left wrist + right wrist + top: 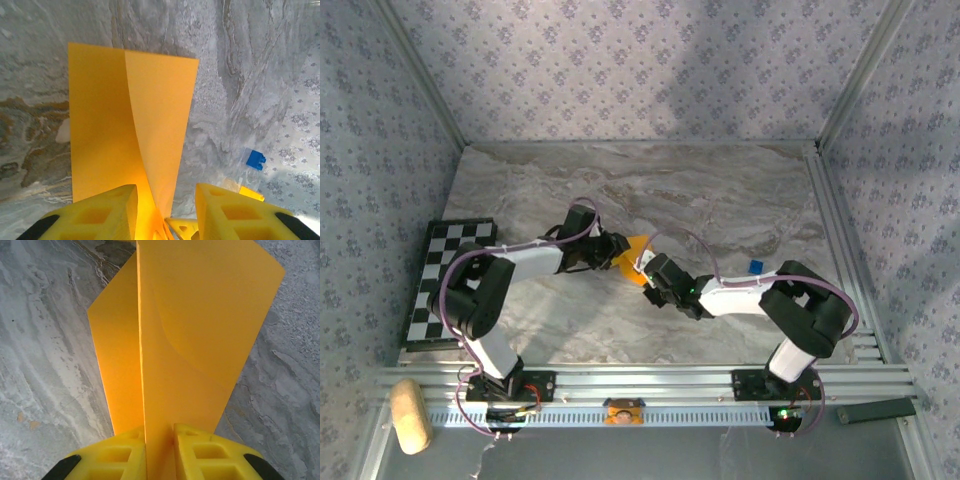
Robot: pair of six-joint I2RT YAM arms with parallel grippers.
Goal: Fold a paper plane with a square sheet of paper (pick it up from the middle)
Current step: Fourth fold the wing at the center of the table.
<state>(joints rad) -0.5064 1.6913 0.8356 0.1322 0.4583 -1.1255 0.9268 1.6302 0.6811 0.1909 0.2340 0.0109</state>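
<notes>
The square sheet of paper (634,252), orange-yellow, is creased down its middle and stands on edge between the two grippers. My right gripper (160,429) is shut on the doubled sheet (190,325) at its near edge; in the top view it (648,272) is at mid-table. My left gripper (165,194) stands open; the sheet (125,125) leans against its left finger (107,210) and a clear gap separates it from the right finger. From above, the left gripper (613,252) sits just left of the paper. The paper plane is not finished yet.
A small blue block (756,266) lies right of the grippers, also in the left wrist view (255,159). The black-and-white chequered board (445,280) lies at the table's left edge. A tan cylinder (410,415) rests at the front left, off the marble.
</notes>
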